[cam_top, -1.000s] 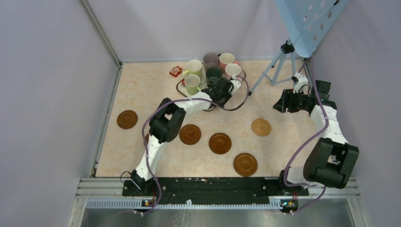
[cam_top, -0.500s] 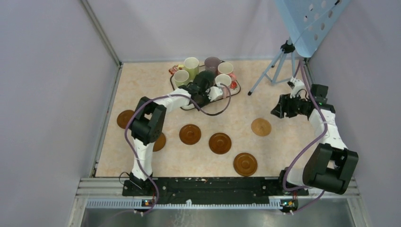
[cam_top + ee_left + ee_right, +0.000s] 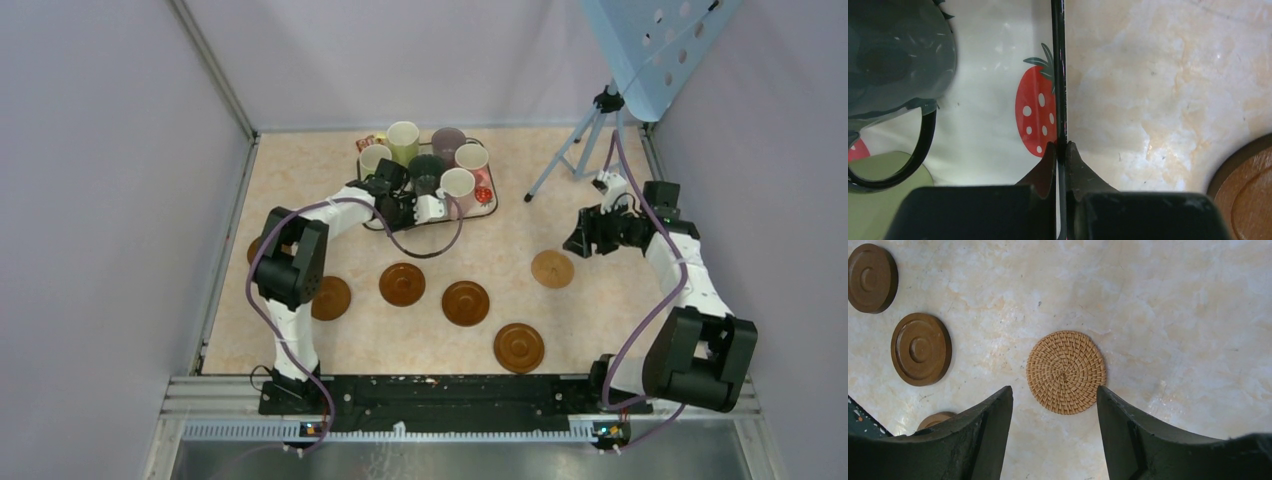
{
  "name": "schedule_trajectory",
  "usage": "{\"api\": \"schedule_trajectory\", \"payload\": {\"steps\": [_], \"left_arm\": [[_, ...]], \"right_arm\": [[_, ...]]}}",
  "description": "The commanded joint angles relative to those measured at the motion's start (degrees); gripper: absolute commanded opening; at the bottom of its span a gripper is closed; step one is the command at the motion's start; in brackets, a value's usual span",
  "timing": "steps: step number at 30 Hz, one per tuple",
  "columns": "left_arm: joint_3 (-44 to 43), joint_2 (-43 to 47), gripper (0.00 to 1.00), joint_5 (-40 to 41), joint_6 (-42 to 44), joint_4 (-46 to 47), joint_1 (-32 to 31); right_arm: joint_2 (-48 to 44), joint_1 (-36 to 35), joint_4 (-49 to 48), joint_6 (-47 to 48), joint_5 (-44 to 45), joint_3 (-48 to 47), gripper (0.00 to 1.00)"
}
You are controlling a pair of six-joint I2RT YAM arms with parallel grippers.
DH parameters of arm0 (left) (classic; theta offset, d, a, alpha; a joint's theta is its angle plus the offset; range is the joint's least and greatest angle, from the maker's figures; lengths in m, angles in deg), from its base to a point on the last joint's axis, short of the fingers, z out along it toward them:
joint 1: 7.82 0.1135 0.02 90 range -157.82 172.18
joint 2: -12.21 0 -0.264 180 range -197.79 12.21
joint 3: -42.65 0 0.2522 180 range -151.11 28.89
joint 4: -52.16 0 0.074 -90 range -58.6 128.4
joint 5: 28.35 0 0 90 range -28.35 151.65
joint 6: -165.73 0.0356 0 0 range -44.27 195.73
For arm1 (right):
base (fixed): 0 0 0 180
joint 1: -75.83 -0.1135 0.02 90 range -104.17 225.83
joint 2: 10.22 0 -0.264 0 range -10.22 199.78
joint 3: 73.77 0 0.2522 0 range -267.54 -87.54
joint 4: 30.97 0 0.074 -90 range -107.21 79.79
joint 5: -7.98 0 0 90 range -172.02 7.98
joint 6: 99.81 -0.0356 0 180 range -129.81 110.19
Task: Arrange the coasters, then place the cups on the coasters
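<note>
Six cups stand bunched on the white strawberry-print tray at the back, among them a green cup, a purple one and a dark teal cup. My left gripper is shut on the tray's thin black rim. Brown coasters lie spread across the near half of the table. My right gripper hangs open just above the tan woven coaster, apart from it.
A tripod carrying a blue perforated panel stands at the back right. Enclosure walls shut in the left, back and right sides. A small red packet lies by the tray's back left corner. One more brown coaster peeks from behind my left arm.
The tray with its cups has slid leftward, pulled by my left gripper, which closed on the rim. My right gripper has drifted left and nearer, over the woven coaster.
</note>
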Motion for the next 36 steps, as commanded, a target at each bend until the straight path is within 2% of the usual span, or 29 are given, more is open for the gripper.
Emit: {"api": "schedule_trajectory", "payload": {"steps": [1, 11, 23, 24, 28, 31, 33, 34, 36], "left_arm": [[6.0, -0.3, 0.0, -3.7, 4.7, -14.6, 0.2], [7.1, -0.1, 0.0, -2.5, 12.2, -15.9, 2.5], [4.4, 0.5, 0.01, -2.7, 18.9, -17.9, 5.6], [3.7, 0.7, 0.06, -3.3, 18.6, -18.5, 5.6], [1.5, 4.4, 0.39, -8.4, 14.7, -19.8, 5.6], [-0.8, 7.8, 0.51, -11.5, 10.1, -20.9, 5.7], [-0.4, 11.5, 0.62, -14.6, 7.8, -21.4, 6.0], [0.8, 13.5, 0.75, -16.0, 7.2, -21.5, 6.2], [3.9, 17.6, 0.79, -18.0, 5.2, -21.0, 6.5]], "right_arm": [[-3.0, -0.3, 0.5, 2.4, -0.7, 0.1, 0.62], [-3.5, -0.6, 5.5, 7.4, -1.0, 0.0, 0.63], [-2.4, -5.4, 7.2, 10.1, 0.9, 0.0, 0.63], [-2.3, -6.1, 7.4, 10.4, 1.0, -0.1, 0.63], [-1.9, -9.8, 7.4, 11.2, 2.1, -0.4, 0.63], [-1.3, -13.9, 6.3, 10.2, 4.1, -1.1, 0.64], [-0.9, -16.4, 5.2, 9.3, 4.9, -1.4, 0.64], [-0.8, -17.4, 4.4, 8.7, 5.2, -1.2, 0.65], [-0.7, -20.1, 2.9, 7.7, 6.0, -0.3, 0.65]]}}
